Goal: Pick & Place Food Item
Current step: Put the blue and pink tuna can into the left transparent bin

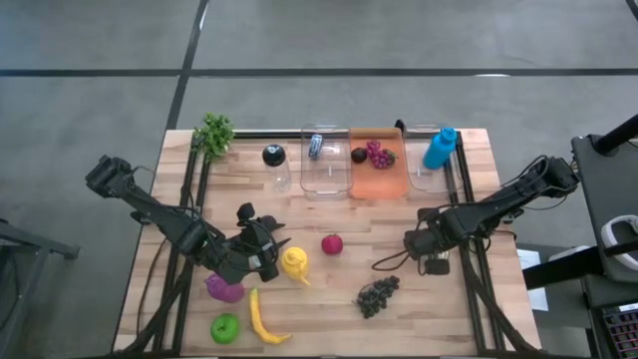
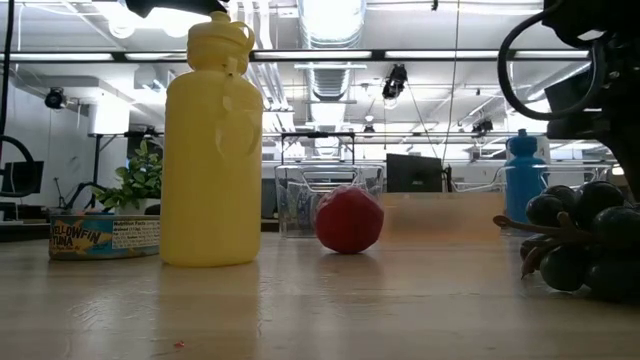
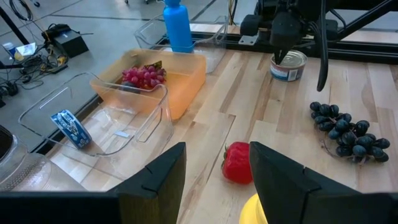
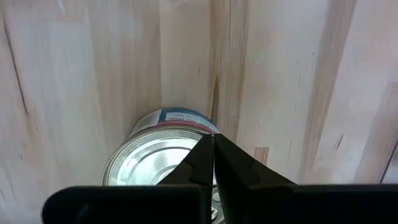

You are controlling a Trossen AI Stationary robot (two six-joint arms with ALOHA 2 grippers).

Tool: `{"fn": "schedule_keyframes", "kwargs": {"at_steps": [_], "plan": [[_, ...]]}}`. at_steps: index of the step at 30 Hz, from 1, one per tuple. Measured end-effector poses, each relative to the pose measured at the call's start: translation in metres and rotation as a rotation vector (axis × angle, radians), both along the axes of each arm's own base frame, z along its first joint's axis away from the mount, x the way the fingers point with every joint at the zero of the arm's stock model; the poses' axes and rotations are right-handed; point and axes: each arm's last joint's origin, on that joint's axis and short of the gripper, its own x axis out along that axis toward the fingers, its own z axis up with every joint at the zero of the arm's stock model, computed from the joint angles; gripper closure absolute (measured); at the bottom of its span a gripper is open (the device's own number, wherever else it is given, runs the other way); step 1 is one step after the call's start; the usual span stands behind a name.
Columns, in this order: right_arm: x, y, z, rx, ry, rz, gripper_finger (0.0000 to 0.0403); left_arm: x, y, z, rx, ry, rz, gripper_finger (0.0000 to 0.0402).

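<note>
Wood table fills mid frame in high view; orange bin w/ grapes sits at its top center, between clear bins. L gripper at lower left, fingers apart, grasping nothing, just beside yellow bottle. R gripper at center right, fingers pinched together w/ nothing between, over tuna can; red fruit lies free mid-table.
</note>
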Motion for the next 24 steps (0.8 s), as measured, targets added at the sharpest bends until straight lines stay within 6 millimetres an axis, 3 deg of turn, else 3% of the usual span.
{"fn": "schedule_keyframes", "kwargs": {"at_steps": [24], "plan": [[0.005, 0.001, -0.014, 0.007, -0.105, 0.058, 0.0394, 0.000, 0.000, 0.000, -0.001, 0.000, 0.000, 0.0221]]}}
